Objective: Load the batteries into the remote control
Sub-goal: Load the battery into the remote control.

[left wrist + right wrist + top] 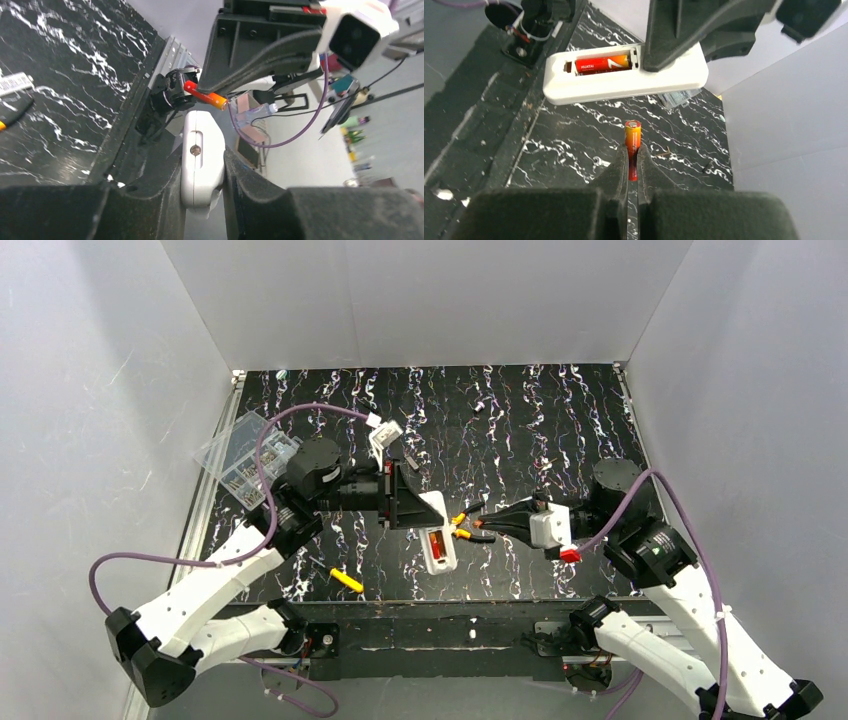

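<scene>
- A clear compartment box (240,455) lies at the far left edge of the black marbled tabletop (540,430).
- A yellow-handled tool (347,581) lies near the front edge, left of centre.
- The left pincer (204,172) is clamped narrow on one end of the white remote control (634,86). It holds the remote control over the near middle of the tabletop, with the open battery recess facing up.
- One red-orange battery (602,64) lies lengthwise in the recess.
- Just right of the remote control, a second battery (632,137) points its free end at the remote's side, with a gap between them.
- The right pincer (632,152) is nearly closed, pinching the second battery's rear half between its fingertips.
</scene>
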You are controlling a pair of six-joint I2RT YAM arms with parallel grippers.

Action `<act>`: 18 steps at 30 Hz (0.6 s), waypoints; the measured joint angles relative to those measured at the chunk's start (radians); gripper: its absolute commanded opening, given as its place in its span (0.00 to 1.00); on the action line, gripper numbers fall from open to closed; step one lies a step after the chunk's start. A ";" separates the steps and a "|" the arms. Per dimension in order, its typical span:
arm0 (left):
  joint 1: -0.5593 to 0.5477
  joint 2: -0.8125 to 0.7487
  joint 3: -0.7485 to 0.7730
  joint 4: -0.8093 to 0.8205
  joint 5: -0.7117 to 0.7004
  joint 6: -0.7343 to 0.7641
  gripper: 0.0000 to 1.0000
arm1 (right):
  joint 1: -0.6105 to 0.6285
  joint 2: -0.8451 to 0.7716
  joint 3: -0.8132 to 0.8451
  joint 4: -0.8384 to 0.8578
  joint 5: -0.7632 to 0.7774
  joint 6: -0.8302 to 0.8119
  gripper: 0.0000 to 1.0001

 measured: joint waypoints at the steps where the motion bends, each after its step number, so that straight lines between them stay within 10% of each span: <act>1: 0.000 0.011 0.001 0.000 -0.008 -0.032 0.00 | 0.000 0.003 0.006 -0.024 0.006 -0.042 0.01; 18: 0.000 0.198 0.006 0.066 0.024 -0.403 0.00 | 0.250 0.079 0.158 -0.358 0.326 -0.650 0.01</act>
